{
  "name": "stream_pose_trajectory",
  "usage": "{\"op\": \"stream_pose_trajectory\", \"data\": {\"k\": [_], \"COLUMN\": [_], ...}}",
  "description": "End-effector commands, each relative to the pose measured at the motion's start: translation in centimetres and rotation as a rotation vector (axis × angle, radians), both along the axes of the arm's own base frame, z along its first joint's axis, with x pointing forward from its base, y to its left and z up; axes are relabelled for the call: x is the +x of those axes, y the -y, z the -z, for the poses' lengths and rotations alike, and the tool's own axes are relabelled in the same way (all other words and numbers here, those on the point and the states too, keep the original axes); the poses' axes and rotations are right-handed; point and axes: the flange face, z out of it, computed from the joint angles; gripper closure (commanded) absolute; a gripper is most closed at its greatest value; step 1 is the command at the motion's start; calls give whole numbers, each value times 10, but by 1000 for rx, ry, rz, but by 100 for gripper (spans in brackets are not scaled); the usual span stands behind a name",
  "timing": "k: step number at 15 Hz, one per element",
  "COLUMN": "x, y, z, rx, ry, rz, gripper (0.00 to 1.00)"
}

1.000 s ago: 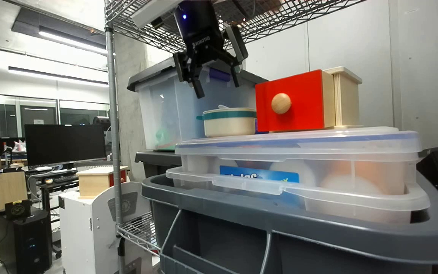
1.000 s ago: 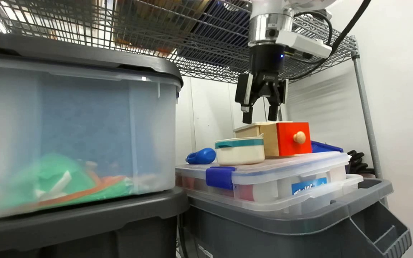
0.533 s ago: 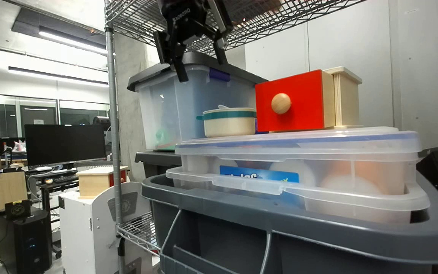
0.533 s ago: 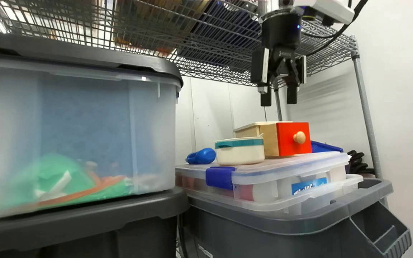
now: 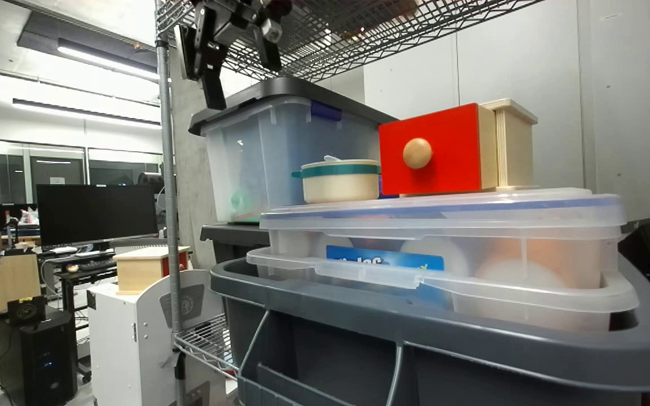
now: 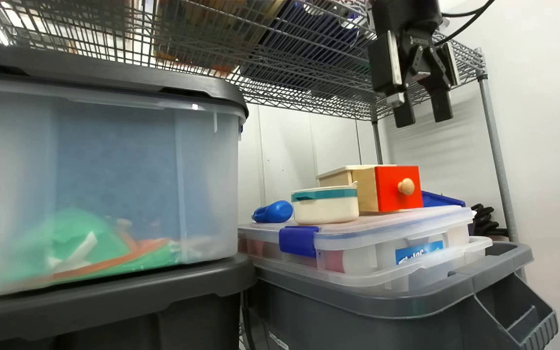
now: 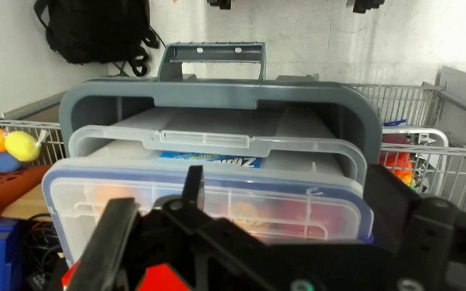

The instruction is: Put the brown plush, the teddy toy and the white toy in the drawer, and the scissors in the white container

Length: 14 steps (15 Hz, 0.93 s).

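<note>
End effector (image 5: 245, 83) hangs high under the wire shelf (image 5: 415, 38), as seen in an exterior view, well apart from the drawer (image 5: 449, 148); its jaws stand spread and hold nothing. The drawer sits in its pale casing (image 5: 517, 149), knob (image 5: 417, 153) facing out. A strip of pale wood behind the red front suggests it is partly drawn out; its inside is not visible. The white container (image 5: 341, 189), teal-banded, stands upright just beside it, both on the table (image 5: 550, 220), here a clear plastic bin. A small pale tip (image 5: 330, 158) at the container's top cannot be identified.

In an exterior view, a blue object (image 6: 273, 212) lies near the container. The fingers (image 6: 404, 116) touch nothing.

In the wrist view, no item lies between the fingers; a little red at the bottom edge is probably the drawer. Brown plush, teddy toy, white toy and scissors: none identifiable in any view.

No grasp or placement appears under way; this reads as a free position between steps, or after the last. Completion cannot be certified, the contents of drawer and container being hidden. Should toys remain outside, the next move calls for finding one and descending over it, fingers spread. Should all be stowed, pushing the drawer home squarely by its front seems the remaining action.
</note>
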Motion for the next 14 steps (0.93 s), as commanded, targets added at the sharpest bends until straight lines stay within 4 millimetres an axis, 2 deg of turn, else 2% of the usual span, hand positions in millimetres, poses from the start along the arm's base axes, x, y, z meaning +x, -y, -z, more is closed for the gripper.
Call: {"op": "stream_pose_trajectory", "data": {"k": [1, 5, 9, 10, 14], "x": [-18, -31, -42, -34, -36], "y": [6, 13, 11, 12, 12], "z": [-17, -32, -36, -28, -30], "rx": [9, 64, 53, 42, 42], "ry": [-27, -58, -87, -75, -75], "rz": [58, 82, 61, 74, 71], "gripper": [0, 0, 0, 0, 0]}}
